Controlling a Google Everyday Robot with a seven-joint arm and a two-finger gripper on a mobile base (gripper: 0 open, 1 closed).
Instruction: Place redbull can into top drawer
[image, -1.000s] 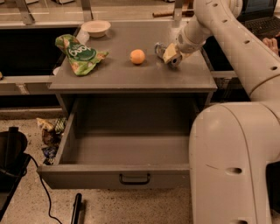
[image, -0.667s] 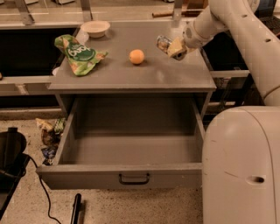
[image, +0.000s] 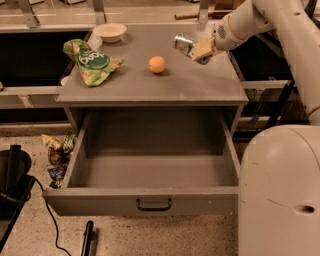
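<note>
- Raised since a second ago, the robot arm (image: 270, 20) carries its gripper (image: 196, 50) clear above the cabinet top (image: 200, 82), upper right.
- Top drawer (image: 150, 200) remains pulled open, lower centre.
- Gripper fingers pinch the tilted redbull can (image: 183, 42), right of the orange (image: 157, 64).

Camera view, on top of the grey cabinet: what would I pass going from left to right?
First the green snack bag → orange ball → redbull can → tool, shut on the can toward the right end of the cabinet top.
</note>
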